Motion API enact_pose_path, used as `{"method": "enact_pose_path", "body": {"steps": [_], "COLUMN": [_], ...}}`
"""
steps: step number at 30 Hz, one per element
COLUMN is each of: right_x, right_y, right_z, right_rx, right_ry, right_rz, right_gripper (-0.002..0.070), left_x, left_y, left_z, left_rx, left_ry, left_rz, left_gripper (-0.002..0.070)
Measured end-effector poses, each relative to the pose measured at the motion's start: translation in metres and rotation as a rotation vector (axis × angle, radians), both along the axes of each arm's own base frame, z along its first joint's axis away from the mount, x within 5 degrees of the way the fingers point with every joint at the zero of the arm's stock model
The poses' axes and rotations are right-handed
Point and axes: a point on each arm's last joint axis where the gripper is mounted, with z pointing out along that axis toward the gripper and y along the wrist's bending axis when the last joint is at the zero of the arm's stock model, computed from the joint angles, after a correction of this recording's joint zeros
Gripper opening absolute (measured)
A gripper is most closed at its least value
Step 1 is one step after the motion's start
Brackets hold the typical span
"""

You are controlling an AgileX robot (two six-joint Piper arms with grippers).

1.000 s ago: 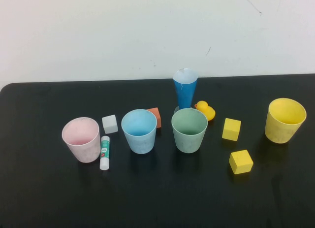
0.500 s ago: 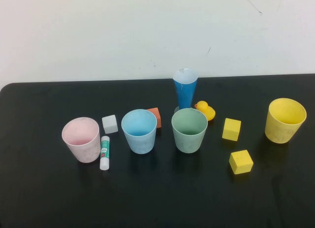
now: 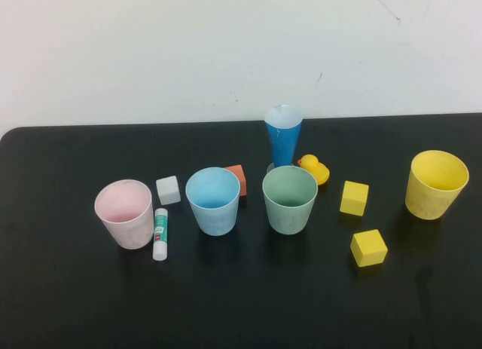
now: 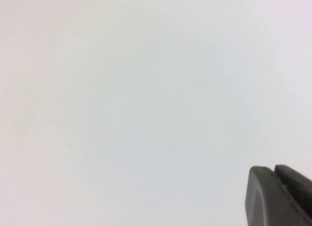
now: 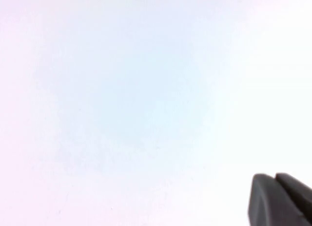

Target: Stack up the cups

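1. A black table (image 3: pixel 75 304) carries four cups standing upright, mouths up, none nested in another.
2. The pink cup (image 3: pixel 124 213) stands at about 9 o'clock from the table's middle, the farthest left of the row.
3. The light blue cup (image 3: pixel 213 200) stands near the middle, with the pale green cup (image 3: pixel 290 199) at its 3 o'clock, apart from it.
4. The yellow cup (image 3: pixel 435 184) stands well apart at the green cup's 3 o'clock, near the table's right edge.
5. A glue stick (image 3: pixel 160 234) lies just beside the pink cup at its 3 o'clock; a white cube (image 3: pixel 168 190) sits at the stick's 12 o'clock.
6. An orange block (image 3: pixel 238 179) sits partly behind the blue cup at its 1 o'clock.
7. A tall blue cone glass (image 3: pixel 283 142) stands at the green cup's 12 o'clock, with a yellow rubber duck (image 3: pixel 315 169) just beside it at 4 o'clock.
8. Two yellow cubes lie between the green and yellow cups: one (image 3: pixel 354 197) farther back, one (image 3: pixel 368 247) nearer the robot.
9. The left gripper (image 4: pixel 280 194) is outside the high view; its wrist view shows its dark fingers pressed together, empty, against a plain white surface.
10. The right gripper (image 5: pixel 280 196) likewise shows only in its own wrist view, fingers pressed together on nothing, facing blank white.
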Motion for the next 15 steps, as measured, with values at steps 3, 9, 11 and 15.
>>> {"method": "enact_pose_path", "body": {"steps": [3,9,11,15], "right_x": [0.001,0.006,0.006,0.0], "right_y": [-0.001,0.0,0.001,0.005], "right_z": [-0.001,-0.005,0.003,0.027], "right_rx": [0.017,0.038,0.041,0.018], "right_ry": [0.014,0.115,0.17,0.304], "right_rz": [0.003,0.027,0.04,0.06], "right_gripper": [-0.0003,-0.0003,-0.0003,-0.0003], "left_x": [-0.005,-0.008,-0.007,0.0], "left_y": [-0.001,0.0,0.003,0.005], "left_z": [0.006,0.009,0.008,0.01], "left_rx": [-0.005,-0.019,-0.064,-0.085], "left_ry": [-0.085,-0.134,-0.112,0.051], "left_rz": [-0.011,-0.012,-0.011,-0.001], "left_gripper": [-0.0001,-0.0001,-0.0001,-0.0001]}}
